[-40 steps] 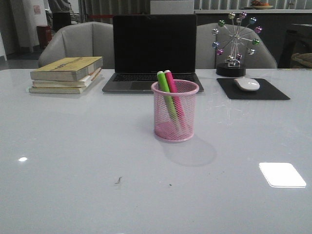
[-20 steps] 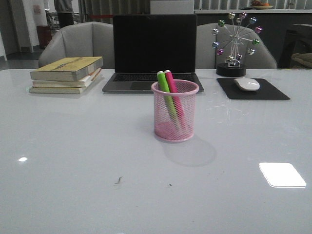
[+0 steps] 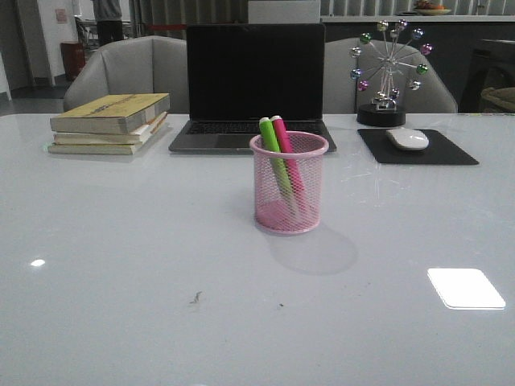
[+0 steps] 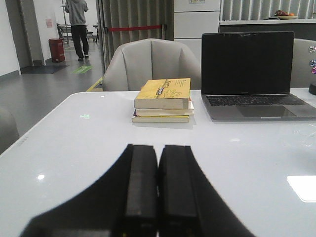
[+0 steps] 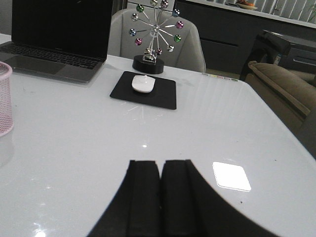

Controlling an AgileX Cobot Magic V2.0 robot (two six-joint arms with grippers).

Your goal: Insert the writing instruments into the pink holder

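My left gripper (image 4: 158, 190) has its flat black pads pressed together, holding nothing. Mid-table stands the round pink wire-mesh holder (image 3: 288, 183), its rim a smooth rolled band; inside it the lime green marker (image 3: 273, 154) and the magenta marker (image 3: 286, 157) lean together, their lower ends blurred behind the mesh. My right gripper (image 5: 159, 197) is likewise closed and empty; its camera catches only the holder's edge.
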